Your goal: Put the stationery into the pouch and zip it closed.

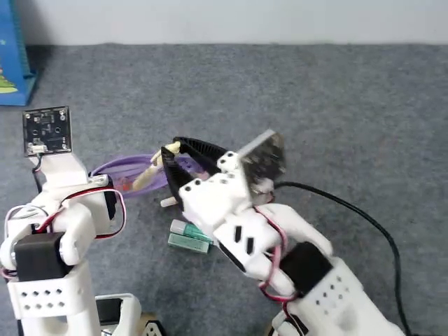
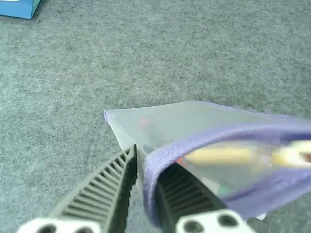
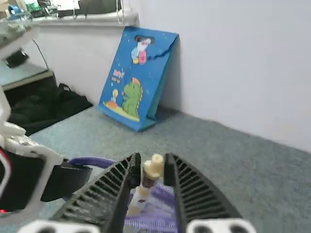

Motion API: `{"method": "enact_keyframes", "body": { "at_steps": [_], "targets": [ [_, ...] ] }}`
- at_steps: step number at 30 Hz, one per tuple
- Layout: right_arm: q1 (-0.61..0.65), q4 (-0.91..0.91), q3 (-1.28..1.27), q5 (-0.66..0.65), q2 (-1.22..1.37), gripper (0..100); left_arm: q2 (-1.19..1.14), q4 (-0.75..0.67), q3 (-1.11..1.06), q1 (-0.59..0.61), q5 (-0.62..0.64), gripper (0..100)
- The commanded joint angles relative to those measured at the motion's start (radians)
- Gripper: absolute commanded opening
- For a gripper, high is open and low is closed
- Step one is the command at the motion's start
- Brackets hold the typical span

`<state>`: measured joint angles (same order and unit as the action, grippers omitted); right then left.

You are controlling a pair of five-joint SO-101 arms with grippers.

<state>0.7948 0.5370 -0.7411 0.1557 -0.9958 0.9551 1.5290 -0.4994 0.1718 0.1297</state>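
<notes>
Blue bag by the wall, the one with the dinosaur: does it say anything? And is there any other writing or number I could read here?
Blue bag: coloured lettering beside the dinosaur, too blurred to read.
Green tubes: any label too small to read.
Purple pouch and cream pen in the right claw: no print visible.
Nothing can be quoted.

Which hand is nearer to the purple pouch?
Left. The left hand is shut on the purple rim of the pouch, touching it. The right hand holds a cream pen at the opening, and the hand itself is above the pouch.
</notes>
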Motion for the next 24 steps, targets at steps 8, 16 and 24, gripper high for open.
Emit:
{"method": "enact_keyframes", "body": {
  "at_steps": [8,16,24],
  "targets": [
    [0.001,0.028,0.014,-0.012,-0.125,16.5,-0.003,-0.003,0.001,-0.005,0.011,1],
    [-0.165,0.211,0.012,-0.005,-0.203,4.7,-0.002,0.002,0.007,0.005,0.011,1],
    [-0.308,0.372,0.014,0.043,0.030,8.4,-0.002,-0.008,0.041,0.166,0.005,1]
  ]
}}
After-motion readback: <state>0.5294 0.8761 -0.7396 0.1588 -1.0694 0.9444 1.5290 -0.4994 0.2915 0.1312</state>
